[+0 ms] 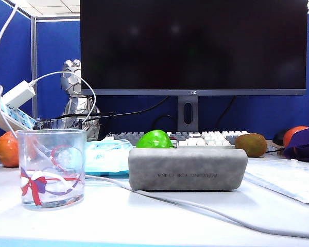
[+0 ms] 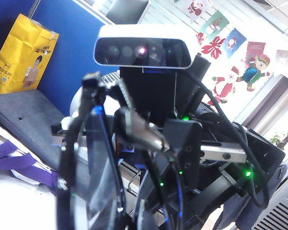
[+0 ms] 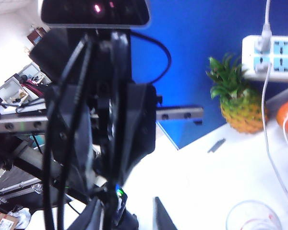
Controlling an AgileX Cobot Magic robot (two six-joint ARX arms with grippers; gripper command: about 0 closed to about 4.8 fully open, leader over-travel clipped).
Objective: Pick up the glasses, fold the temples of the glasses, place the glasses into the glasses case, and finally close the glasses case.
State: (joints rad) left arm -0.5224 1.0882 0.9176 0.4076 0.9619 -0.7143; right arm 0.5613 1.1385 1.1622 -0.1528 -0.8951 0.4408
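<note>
Two grippers face each other, both outside the exterior view. The left gripper (image 2: 134, 220) is closed, apparently on the glasses (image 2: 93, 172). The right gripper (image 3: 127, 218) is partly spread, and I cannot tell whether it holds anything. Temple folding seems to be the step in hand. The glasses case (image 1: 188, 169) on the table then needs opening.

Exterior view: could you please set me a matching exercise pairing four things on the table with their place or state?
Things:
1. case
2. tumbler
3. green fruit
4. monitor

Place or state:
A. front left, clear
B. just behind the case
C. centre, lying shut
D. at the back, screen dark

Pairs: 1-C, 2-A, 3-B, 4-D.

The left gripper and right gripper do not show in the exterior view, but each shows large in the other's wrist view.
</note>
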